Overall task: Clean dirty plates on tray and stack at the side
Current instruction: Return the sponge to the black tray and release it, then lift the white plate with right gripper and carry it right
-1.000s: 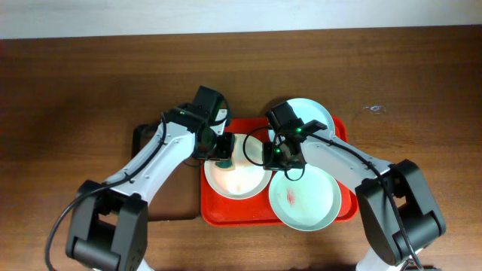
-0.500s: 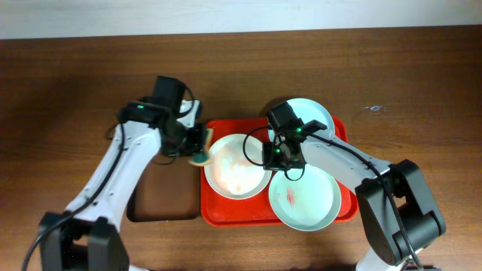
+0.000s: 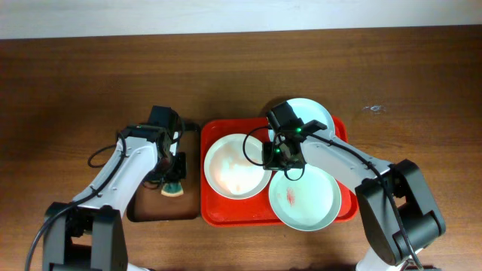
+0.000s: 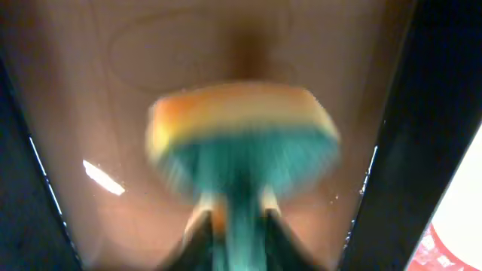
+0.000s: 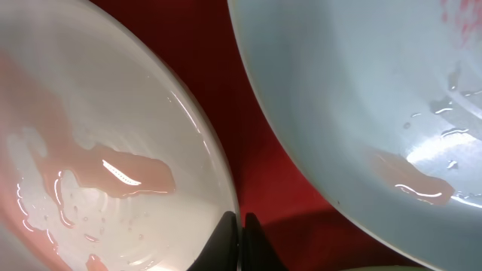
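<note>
Steadying the white plate, the right hand pinches its rim; whether the left hand grips the sponge is unclear.

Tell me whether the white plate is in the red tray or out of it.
In the tray: overhead, the white plate lies flat inside the red tray, within its raised rim, at its left end.

Plates on tray, sponge left
</note>
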You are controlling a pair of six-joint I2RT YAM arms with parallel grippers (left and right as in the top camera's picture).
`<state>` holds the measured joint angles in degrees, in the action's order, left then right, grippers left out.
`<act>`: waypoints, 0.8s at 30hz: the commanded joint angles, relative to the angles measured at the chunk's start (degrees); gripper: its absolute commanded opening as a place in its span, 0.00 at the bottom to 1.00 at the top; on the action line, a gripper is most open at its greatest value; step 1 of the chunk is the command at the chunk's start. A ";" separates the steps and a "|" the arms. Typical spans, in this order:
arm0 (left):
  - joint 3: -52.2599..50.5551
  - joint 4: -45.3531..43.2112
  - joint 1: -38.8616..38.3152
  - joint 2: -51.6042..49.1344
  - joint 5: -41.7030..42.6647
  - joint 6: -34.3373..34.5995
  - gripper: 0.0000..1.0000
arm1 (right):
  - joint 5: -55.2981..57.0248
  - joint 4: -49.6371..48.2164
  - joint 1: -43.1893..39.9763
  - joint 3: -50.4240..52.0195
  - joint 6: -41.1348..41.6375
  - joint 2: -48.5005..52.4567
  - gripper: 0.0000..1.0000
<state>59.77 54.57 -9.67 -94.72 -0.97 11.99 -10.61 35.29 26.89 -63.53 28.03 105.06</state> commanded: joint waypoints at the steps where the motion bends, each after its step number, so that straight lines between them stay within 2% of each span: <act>1: -0.44 -0.09 0.24 -0.11 -0.55 2.16 0.35 | -0.92 -0.20 0.48 0.00 -0.20 0.33 0.04; 3: 0.79 0.15 2.51 1.51 -0.28 3.08 0.43 | -0.92 -0.20 0.48 0.00 -0.20 0.33 0.04; 6: 4.44 1.64 6.93 6.84 1.33 3.41 0.47 | -0.92 -0.20 0.48 0.00 -0.17 0.33 0.04; 8: 6.36 1.44 12.00 14.19 4.83 3.41 0.64 | -0.92 -0.20 0.48 0.00 -0.20 0.33 0.04; 9: 6.40 0.52 15.10 17.86 4.76 3.43 0.79 | -0.92 -0.20 0.48 0.00 -0.20 0.33 0.04; 10: 6.40 0.33 16.48 19.32 4.68 4.02 0.82 | -0.92 -0.20 0.48 0.00 -0.17 0.33 0.04; 12: 6.40 0.33 19.21 21.29 4.66 4.94 0.99 | -0.92 -0.20 0.48 0.00 -0.20 0.33 0.05; 15: 6.38 0.37 19.21 21.14 4.63 4.94 0.99 | -0.90 -0.20 0.48 0.00 -0.20 0.33 0.27; 17: 6.38 0.37 19.21 21.14 4.63 4.94 0.99 | -0.72 -0.20 0.48 0.00 -0.17 0.33 0.31; 18: 6.38 0.37 19.21 21.14 4.63 4.94 0.99 | -0.72 -0.22 0.48 0.00 -0.17 0.33 0.31; 19: 6.38 0.37 19.21 21.14 4.63 4.94 0.99 | -0.72 -0.22 0.48 0.00 -0.17 0.33 0.25; 20: 6.38 0.37 19.21 21.14 4.63 4.94 0.99 | -0.72 -0.22 0.48 0.00 -0.17 0.33 0.12; 21: 6.38 0.37 19.21 21.14 4.63 4.94 0.99 | -0.72 -0.22 0.48 0.00 -0.17 0.33 0.07; 24: 6.38 0.37 19.21 21.14 4.63 4.94 0.99 | -0.72 -0.22 0.48 0.00 -0.15 0.33 0.04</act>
<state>65.58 55.00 9.30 -74.17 3.03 16.53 -11.03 35.31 26.89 -63.53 28.10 105.08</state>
